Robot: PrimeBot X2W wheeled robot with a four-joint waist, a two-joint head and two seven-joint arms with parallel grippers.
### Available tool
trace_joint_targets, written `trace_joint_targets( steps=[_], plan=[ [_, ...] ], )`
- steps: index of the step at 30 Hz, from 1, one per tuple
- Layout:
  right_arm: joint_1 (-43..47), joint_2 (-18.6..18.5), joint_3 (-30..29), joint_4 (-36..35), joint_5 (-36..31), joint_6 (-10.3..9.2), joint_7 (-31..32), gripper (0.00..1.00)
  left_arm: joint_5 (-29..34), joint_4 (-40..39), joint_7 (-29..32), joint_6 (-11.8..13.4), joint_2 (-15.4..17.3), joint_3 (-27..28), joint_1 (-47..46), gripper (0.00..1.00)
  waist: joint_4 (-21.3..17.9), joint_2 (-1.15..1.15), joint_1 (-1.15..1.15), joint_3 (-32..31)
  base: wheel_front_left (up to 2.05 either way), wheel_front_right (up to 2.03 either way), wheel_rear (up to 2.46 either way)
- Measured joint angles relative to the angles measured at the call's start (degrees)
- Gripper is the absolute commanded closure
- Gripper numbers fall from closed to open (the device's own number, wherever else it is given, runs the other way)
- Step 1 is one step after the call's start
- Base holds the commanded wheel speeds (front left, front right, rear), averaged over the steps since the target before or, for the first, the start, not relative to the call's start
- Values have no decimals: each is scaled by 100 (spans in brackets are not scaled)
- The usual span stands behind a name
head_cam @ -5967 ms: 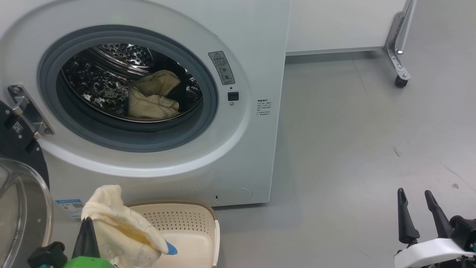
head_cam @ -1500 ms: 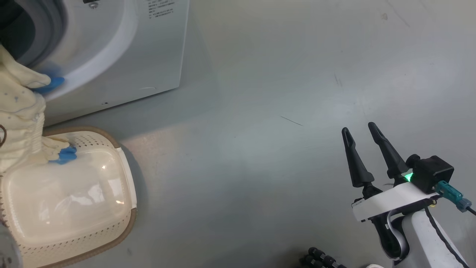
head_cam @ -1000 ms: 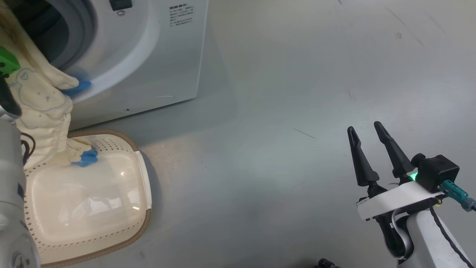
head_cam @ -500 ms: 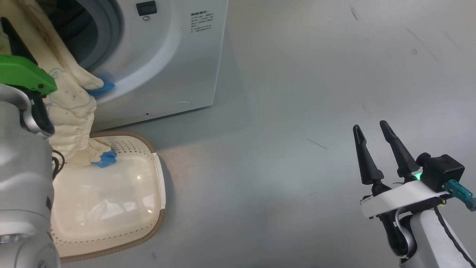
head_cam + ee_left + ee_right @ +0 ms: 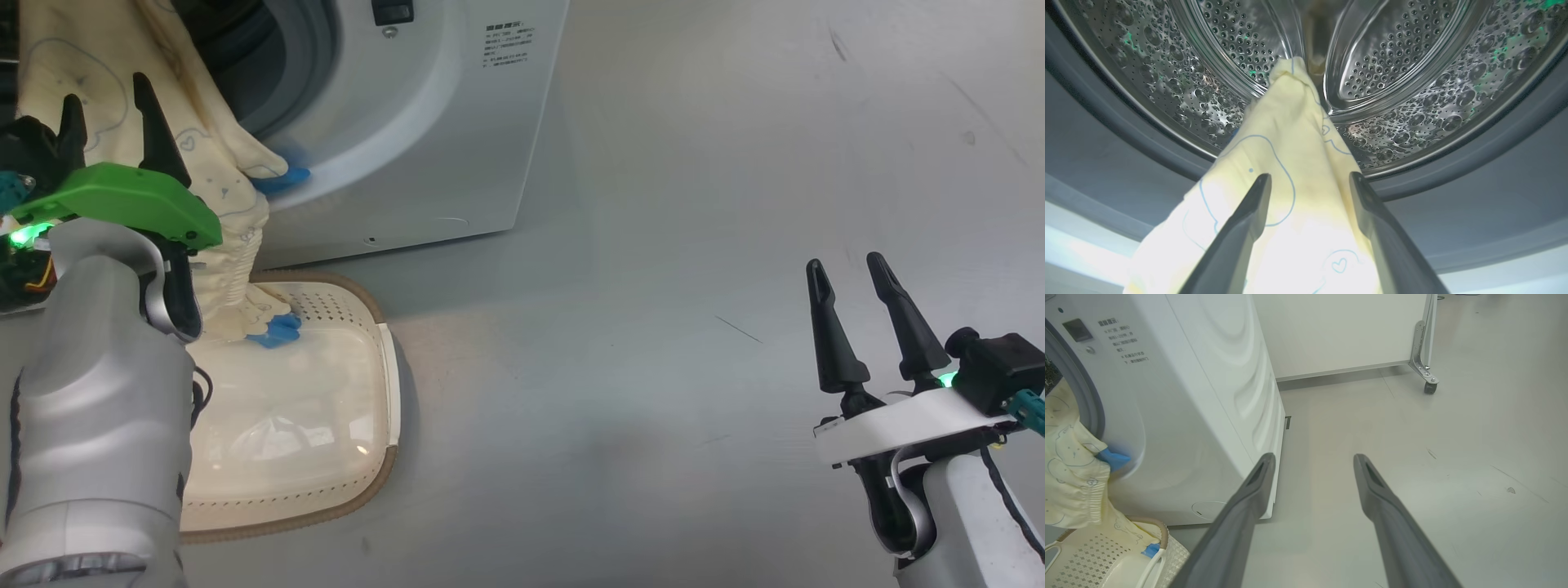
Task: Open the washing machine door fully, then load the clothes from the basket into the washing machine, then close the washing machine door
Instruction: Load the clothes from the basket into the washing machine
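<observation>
From the head view, you see the left gripper (image 5: 108,91) raised in front of the washing machine (image 5: 457,122) mouth, its two dark fingers spread wide. The clothes (image 5: 220,175) hang behind them as one long cream piece. It runs from the opening, over the white lip and down into the basket (image 5: 359,490) on the floor. It drapes that way because its upper end is inside the machine while its blue-cuffed tail reaches the basket's floor, so you should judge the load as only half made. The right gripper (image 5: 843,261) stands far off to the side over bare floor, fingers apart and empty. That looks like parking it clear of the working arm.

In the left wrist view, you look straight into the steel drum (image 5: 1412,61) past the grey seal (image 5: 1494,171). The garment's tip lies on the drum wall, and the cloth widens back toward you, passing between and under the parted fingers (image 5: 1249,220). Nothing shows them pinching it. Expect to take a fresh hold lower down and push the rest in, or the tail's weight may drag it back out.

In the right wrist view, you see that arm's own open fingers (image 5: 1241,522) aimed at the floor beside the machine's side panel. The hanging cloth and the basket sit at the left edge. A caster-footed panel (image 5: 1427,386) stands well behind.
</observation>
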Motion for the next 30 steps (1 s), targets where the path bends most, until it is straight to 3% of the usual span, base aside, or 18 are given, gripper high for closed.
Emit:
trace_joint_targets(
  steps=[11,30],
  plan=[
    [-37,-32,-41,-48,-24,0,0,0,138,-662,-8,-42,-34,-57,788,0,283,0,0,67,0,0,0],
    [-140,-13,-105,-64,-51,0,0,0,79,-2007,-24,-44,-202,-42,2262,0,386,0,0,209,0,0,0]
  ],
)
